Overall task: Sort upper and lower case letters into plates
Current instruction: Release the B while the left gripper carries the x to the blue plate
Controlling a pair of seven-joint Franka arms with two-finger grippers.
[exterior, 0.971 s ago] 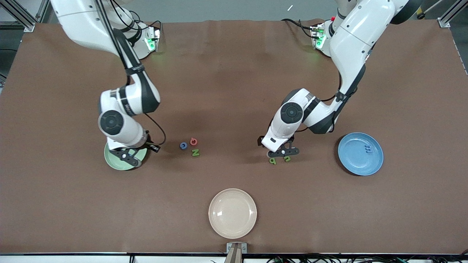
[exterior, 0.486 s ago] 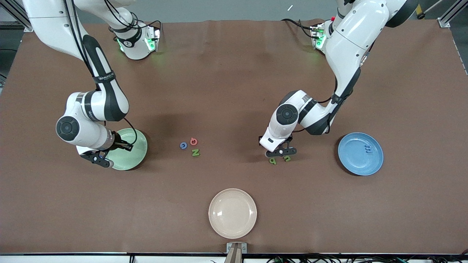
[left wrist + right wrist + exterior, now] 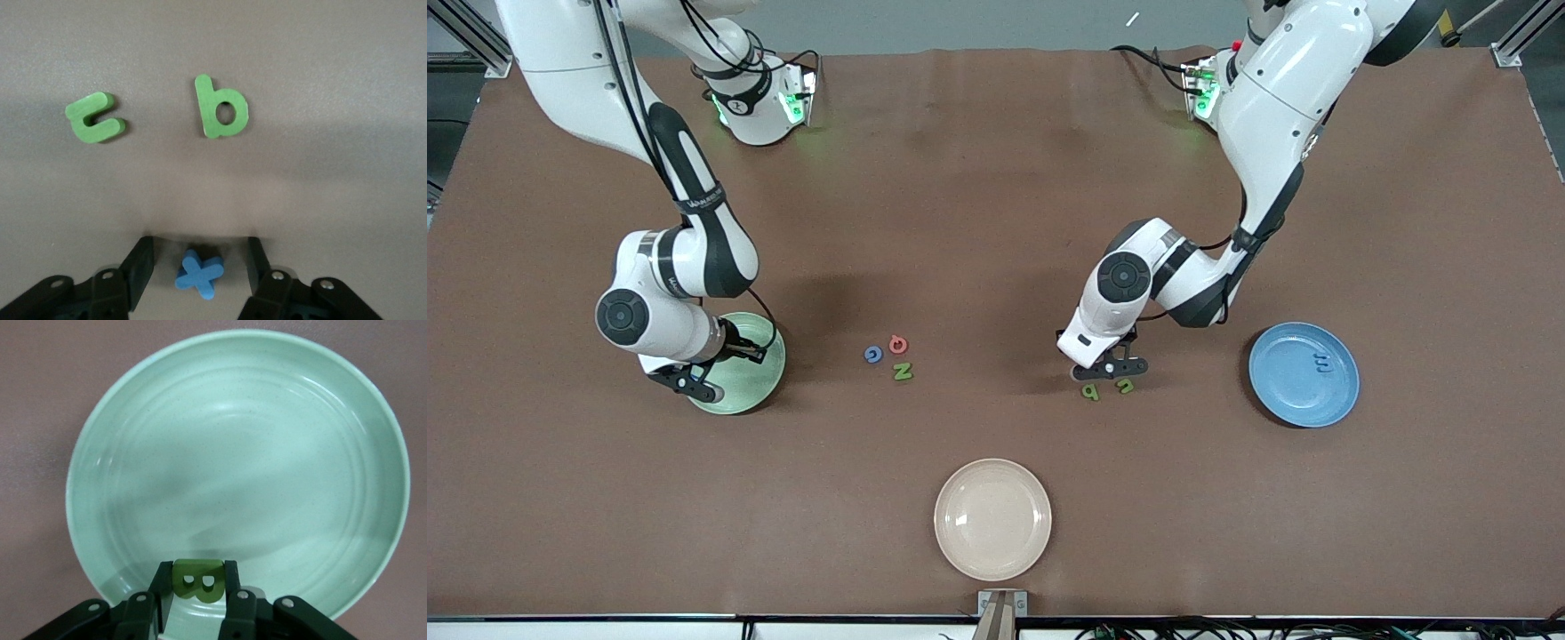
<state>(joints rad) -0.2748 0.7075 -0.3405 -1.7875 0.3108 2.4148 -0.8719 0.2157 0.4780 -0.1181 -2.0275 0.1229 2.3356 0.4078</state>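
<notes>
While clamped on the green B [image 3: 197, 581] above the mint plate [image 3: 267, 453], right gripper [image 3: 197, 590] due to release; left gripper [image 3: 199, 270], apart astride blue x [image 3: 199, 272] on bench, to close.

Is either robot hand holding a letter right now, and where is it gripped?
The right hand pinches the green B by its two side edges over the mint plate. The left hand straddles the blue x, not visibly gripping.

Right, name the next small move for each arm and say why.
Probably the right tool, shut on the green B over the mint plate, should open. The left tool straddles the blue x with gaps either side, so it should finish closing.
</notes>
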